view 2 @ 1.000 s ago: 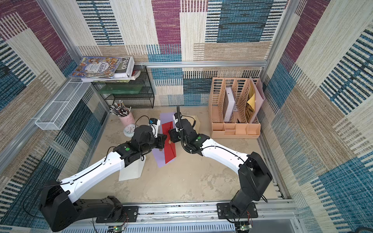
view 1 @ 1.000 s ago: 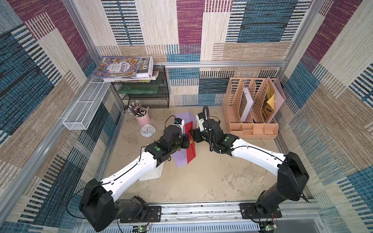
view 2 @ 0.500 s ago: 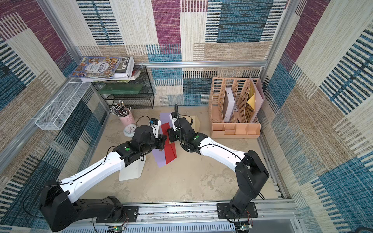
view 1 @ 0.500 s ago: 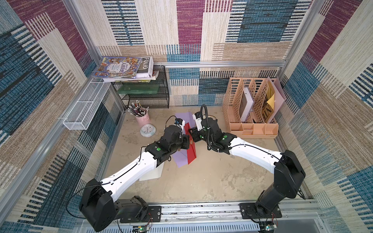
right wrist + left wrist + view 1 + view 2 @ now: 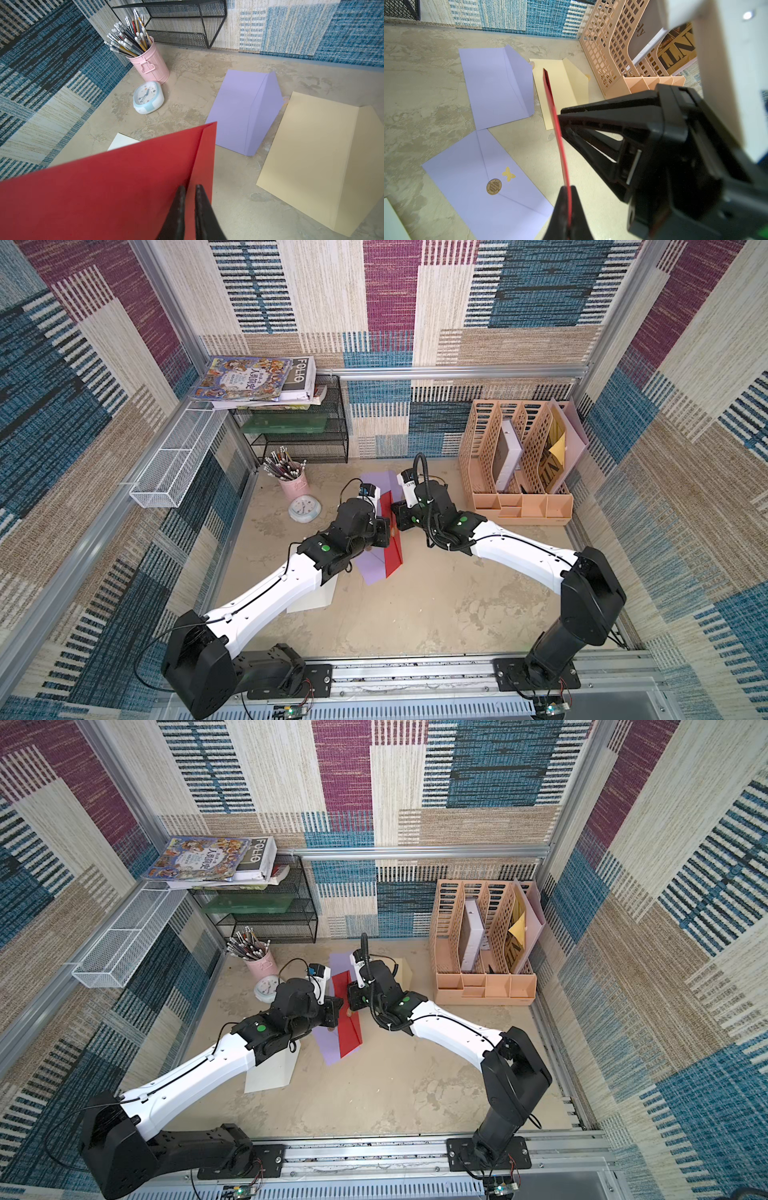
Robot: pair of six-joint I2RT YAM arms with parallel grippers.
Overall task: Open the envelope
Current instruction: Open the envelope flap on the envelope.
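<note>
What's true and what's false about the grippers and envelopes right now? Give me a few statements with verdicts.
1. The left gripper is shut on the red envelope. True.
2. The right gripper is wide open, away from it. False: its jaws are nearly together at that envelope's flap.
3. The yellow envelope is sealed. False: its flap stands open.
4. A purple envelope with a gold seal lies closed on the table. True.
5. The pink cup is empty. False: it holds pencils.
</note>
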